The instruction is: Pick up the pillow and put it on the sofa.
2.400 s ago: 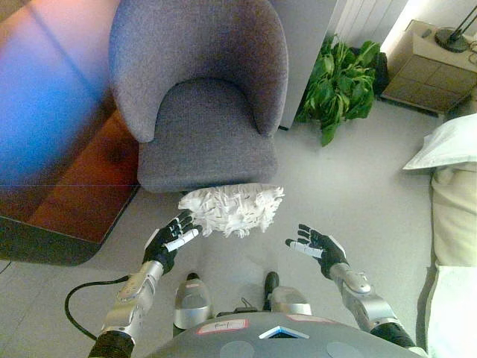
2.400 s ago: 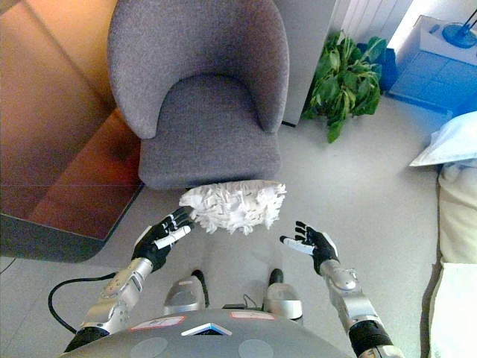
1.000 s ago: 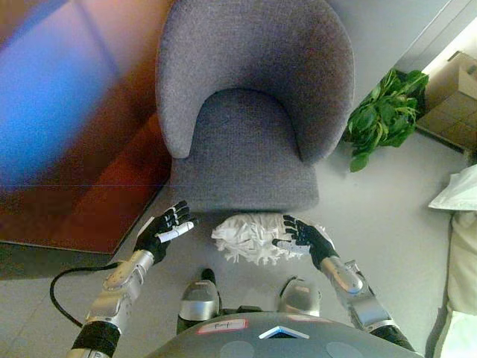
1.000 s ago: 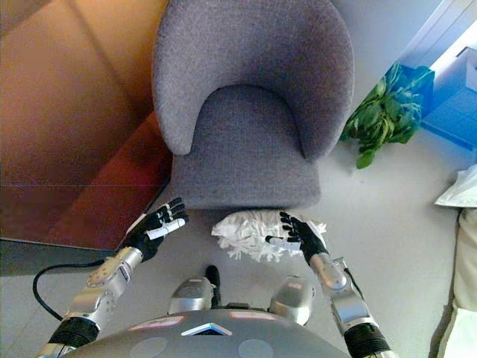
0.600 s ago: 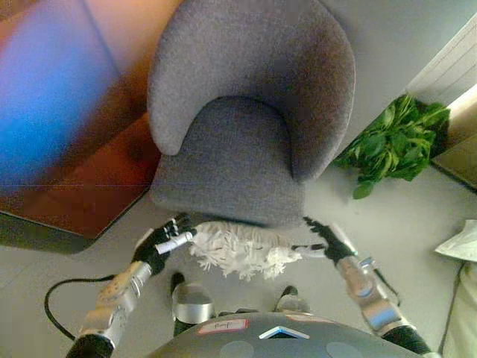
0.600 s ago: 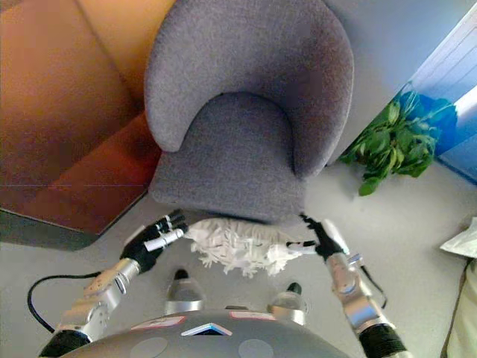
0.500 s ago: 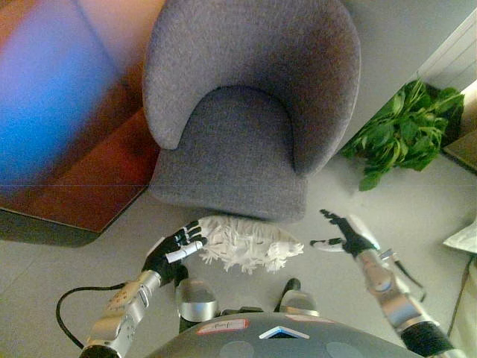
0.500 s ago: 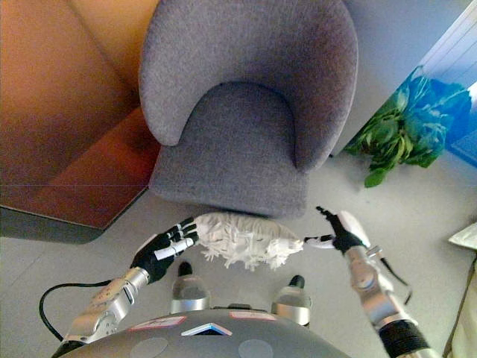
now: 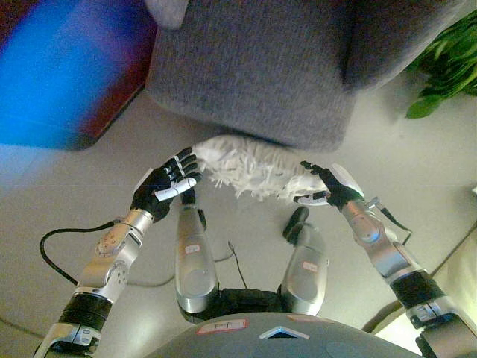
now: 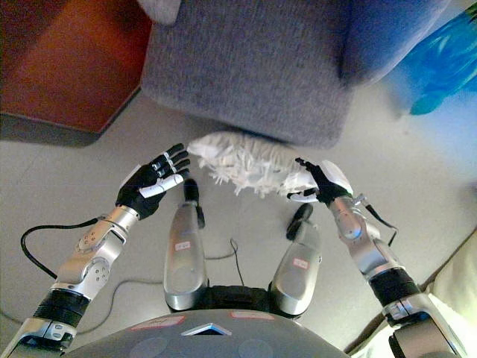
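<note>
A white shaggy pillow [image 9: 250, 165] lies on the floor against the front foot of the grey armchair [image 9: 253, 67], which fills the top of both views. My left hand [image 9: 165, 190] is open, palm toward the pillow's left end and close beside it, with a small gap showing in the right eye view. On the other side, my right hand [image 9: 328, 186] is open too, its straight fingers resting against the pillow's right end. Neither hand holds anything.
A green plant [image 9: 447, 67] stands on the floor to the right of the armchair. A red-brown surface with a dark edge [image 10: 67, 67] lies to the left. Something cream-coloured [image 10: 455, 283] shows at the lower right edge.
The camera has tipped down and nearer, so the armchair now fills the top. My right hand has come in against the pillow's right end. The pillow stays on the floor.
</note>
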Controlling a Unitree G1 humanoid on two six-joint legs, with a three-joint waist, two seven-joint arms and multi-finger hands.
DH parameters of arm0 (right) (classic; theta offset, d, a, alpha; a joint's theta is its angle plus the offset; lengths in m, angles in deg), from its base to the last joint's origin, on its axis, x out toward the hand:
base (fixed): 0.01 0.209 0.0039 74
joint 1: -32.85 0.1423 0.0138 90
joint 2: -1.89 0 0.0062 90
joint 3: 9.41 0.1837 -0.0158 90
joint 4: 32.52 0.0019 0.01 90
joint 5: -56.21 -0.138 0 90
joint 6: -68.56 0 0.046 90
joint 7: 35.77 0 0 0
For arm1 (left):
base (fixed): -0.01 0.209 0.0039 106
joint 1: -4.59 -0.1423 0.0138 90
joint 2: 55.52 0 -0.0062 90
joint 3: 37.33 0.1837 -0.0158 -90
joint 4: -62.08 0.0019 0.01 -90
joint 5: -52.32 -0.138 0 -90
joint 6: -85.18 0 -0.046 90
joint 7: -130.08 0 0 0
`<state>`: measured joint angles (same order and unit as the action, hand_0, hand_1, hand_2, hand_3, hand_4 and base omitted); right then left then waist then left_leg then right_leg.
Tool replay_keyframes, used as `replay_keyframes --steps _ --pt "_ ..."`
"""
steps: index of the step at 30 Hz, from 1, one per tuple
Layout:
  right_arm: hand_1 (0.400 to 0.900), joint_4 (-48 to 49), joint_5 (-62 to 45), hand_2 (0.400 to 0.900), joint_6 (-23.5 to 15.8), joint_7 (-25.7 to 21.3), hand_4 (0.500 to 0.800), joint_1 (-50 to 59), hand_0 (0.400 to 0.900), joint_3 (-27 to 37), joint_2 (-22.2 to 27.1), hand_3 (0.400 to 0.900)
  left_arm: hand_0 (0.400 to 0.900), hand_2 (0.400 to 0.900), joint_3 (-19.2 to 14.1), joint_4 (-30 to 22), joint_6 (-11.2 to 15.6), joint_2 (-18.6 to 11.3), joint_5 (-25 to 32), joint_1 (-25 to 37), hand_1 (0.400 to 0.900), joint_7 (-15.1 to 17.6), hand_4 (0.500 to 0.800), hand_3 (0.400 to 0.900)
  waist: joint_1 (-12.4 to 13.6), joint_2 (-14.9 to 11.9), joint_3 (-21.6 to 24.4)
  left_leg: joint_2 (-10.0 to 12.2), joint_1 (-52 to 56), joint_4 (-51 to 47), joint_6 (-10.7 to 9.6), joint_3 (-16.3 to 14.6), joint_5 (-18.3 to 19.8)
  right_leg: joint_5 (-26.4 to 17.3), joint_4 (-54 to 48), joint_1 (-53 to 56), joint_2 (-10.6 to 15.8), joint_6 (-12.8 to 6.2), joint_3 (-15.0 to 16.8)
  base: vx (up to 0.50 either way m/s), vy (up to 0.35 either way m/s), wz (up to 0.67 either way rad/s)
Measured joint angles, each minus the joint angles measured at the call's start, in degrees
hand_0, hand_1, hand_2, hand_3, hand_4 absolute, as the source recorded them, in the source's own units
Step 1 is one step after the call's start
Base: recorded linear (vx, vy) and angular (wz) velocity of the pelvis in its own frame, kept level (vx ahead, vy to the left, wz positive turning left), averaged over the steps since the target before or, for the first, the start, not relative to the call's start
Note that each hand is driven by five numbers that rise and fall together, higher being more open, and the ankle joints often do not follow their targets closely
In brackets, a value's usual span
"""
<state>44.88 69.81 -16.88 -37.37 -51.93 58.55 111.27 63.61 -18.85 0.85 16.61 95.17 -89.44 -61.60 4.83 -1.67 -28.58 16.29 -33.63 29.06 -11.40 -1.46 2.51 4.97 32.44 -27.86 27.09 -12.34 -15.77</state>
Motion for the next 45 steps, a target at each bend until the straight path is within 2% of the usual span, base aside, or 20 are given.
replay_keyframes --steps 2,10,15,16,17,20,23,31,39,45 --pt "0.9 0.1 -1.34 0.9 0.04 0.0 0.8 0.63 0.9 -0.74 -0.13 0.9 0.9 0.9 1.39 -0.02 1.1 0.03 0.34 -0.02 0.9 0.9 0.8 0.9 0.03 0.05 -0.25 -0.23 -2.42 1.82 0.39 0.2 0.11 0.13 1.73 -2.33 0.58 -0.03 0.64 -0.14 0.035 0.06" --pt "0.9 0.21 -3.82 0.9 -0.06 -2.54 0.8 5.56 0.9 -0.47 -0.05 0.9 0.9 0.9 2.85 -0.28 4.26 0.17 0.95 3.85 0.9 2.7 0.8 0.9 -0.13 0.65 -0.45 -0.1 -10.66 6.65 1.1 0.48 -0.13 0.32 6.85 -10.65 1.68 0.26 2.14 -0.12 0.054 0.05" --pt "0.9 0.22 -3.74 0.9 -0.39 -9.06 0.8 8.24 0.9 -0.11 0.02 0.9 0.9 0.9 3.65 -1.55 6.3 0.17 2.02 5.73 0.9 3.46 0.8 0.9 -0.93 1.41 -0.87 -0.2 -17.33 11.37 1.81 0.48 0.31 1.67 12.01 -16.86 2.86 0.45 3.2 -0.08 0.044 0.09" --pt "0.9 0.23 -3.74 0.9 -0.39 -9.14 0.8 8.28 0.9 -0.11 0.02 0.9 0.9 0.9 3.65 -1.57 6.35 0.17 2.01 5.73 0.9 3.47 0.8 0.9 -0.93 1.41 -0.87 -0.2 -17.4 11.44 1.82 0.5 0.33 1.7 12.07 -16.91 2.87 0.46 3.2 -0.03 0.053 0.06" --pt "0.9 0.25 -3.66 0.9 -0.43 -11.97 0.8 9.41 0.9 0.1 0.04 0.9 0.9 0.9 3.65 -2.27 6.76 0.12 2.01 5.87 0.9 3.76 0.8 0.9 -1.71 1.51 -0.97 -0.18 -19.58 13.47 2.18 0.51 0.66 2.5 14.41 -19.02 3.73 0.48 3.49 -0.03 0.053 0.05" --pt "0.9 0.29 -2.89 0.9 -0.44 -13.94 0.8 10.66 0.9 1.03 0.06 0.9 0.9 0.9 3.72 -2.97 6.9 0.19 2.02 6.33 0.9 3.79 0.8 0.9 -1.6 1.7 -1.04 0.16 -22.87 17.07 2.42 0.7 1.64 3.32 17.71 -22.59 4.07 0.55 5.1 -0.01 0.045 0.07" --pt "0.9 0.3 -1.65 0.9 -0.33 -14.18 0.8 11.35 0.9 1.4 0.13 0.9 0.9 0.9 3.78 -3.02 6.9 0.21 2.13 6.65 0.9 3.69 0.8 0.9 -1.59 2.04 -1.18 0.15 -24.84 18.61 2.48 0.94 1.75 3.88 19.81 -24.78 4.69 0.56 6.17 0.0 0.013 0.08" --pt "0.9 0.3 -0.67 0.9 0.33 -14.57 0.8 13.06 0.9 1.56 0.33 0.9 0.9 0.9 4.6 -3.14 6.92 0.19 2.62 6.92 0.9 3.56 0.8 0.9 -1.54 2.17 -1.23 0.13 -28.48 20.11 2.74 1.16 1.54 4.55 22.48 -28.68 5.56 0.79 6.38 0.02 -0.007 0.09" --pt "0.9 -3.08 0.62 0.9 4.0 -12.91 0.8 18.76 0.9 0.86 0.16 0.9 0.9 0.9 5.58 -3.32 6.95 0.14 3.08 8.13 0.9 2.7 0.8 0.9 -1.3 2.34 -1.27 0.17 -33.09 26.26 2.2 2.78 2.88 8.55 30.79 -32.83 7.58 1.12 7.61 0.03 -0.01 0.12" --pt "0.9 -4.47 0.73 0.9 7.83 -9.96 0.8 22.04 0.9 0.61 0.25 0.9 0.9 0.9 5.7 -3.46 6.74 0.18 3.06 8.13 0.9 1.74 0.8 0.9 0.18 2.43 -1.31 0.28 -35.53 30.4 1.22 4.44 3.69 11.43 37.02 -35.96 8.19 1.65 9.46 0.05 -0.015 0.09"
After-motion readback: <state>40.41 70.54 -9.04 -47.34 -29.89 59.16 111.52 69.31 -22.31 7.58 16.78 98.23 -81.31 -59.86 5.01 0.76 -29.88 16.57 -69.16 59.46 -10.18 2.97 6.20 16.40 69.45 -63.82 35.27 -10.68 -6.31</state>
